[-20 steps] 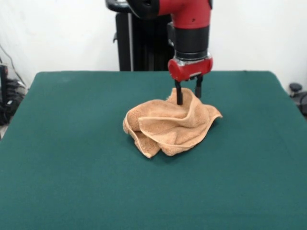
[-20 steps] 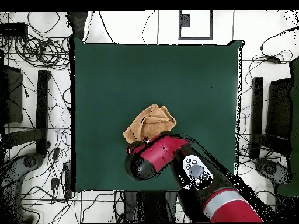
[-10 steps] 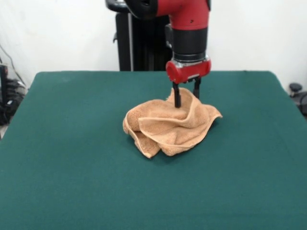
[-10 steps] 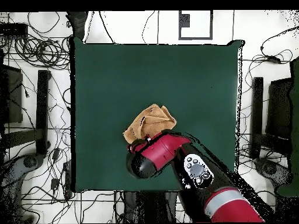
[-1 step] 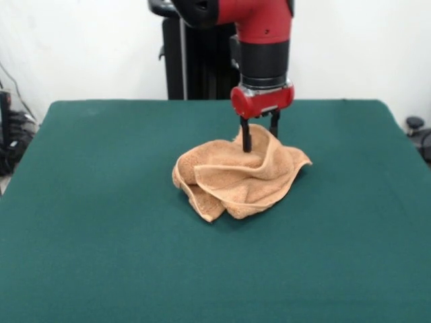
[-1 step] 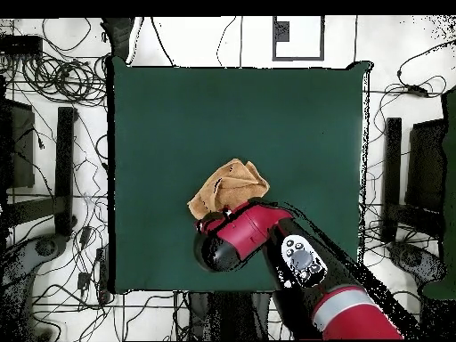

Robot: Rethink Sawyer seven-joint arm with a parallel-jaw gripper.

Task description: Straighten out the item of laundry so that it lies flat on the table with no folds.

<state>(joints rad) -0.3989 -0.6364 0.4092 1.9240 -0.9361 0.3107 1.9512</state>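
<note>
Behind raised towel [image 5: 239, 176] fold, one jaw half hidden; towel crumpled.

One camera looks across the table [image 5: 101, 269] at the robot — another looks straight down; neither sees the whole arm.

Table [image 5: 101, 256]: large, rectangular, covered in plain dark green cloth. One item lies on it, a tan-orange towel [image 5: 239, 176], crumpled in overlapping folds, directly under the gripper [image 5: 258, 140] and spreading toward the camera from it in the front view. Overhead view: towel [image 6: 230, 188] shows beyond the arm's red wrist.
</note>
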